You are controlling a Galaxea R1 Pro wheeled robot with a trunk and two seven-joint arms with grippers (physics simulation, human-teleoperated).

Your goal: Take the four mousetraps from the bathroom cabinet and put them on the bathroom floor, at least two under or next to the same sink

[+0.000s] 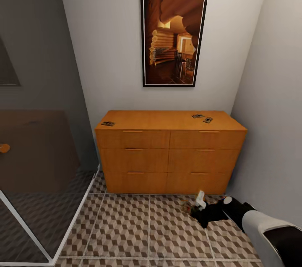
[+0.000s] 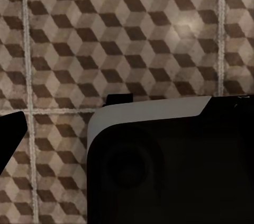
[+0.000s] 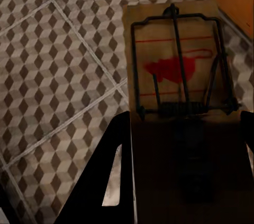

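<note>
Mousetrap [image 3: 180, 65], flat wood with dark wire, sat clamped in the right gripper [image 1: 197, 205] above patterned floor tiles [image 1: 138, 229]; the left gripper's state couldn't be told.

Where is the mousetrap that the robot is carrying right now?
The mousetrap sits between the fingers of the right end effector, low over the bathroom floor just in front of the cabinet, toward its right end.
</note>
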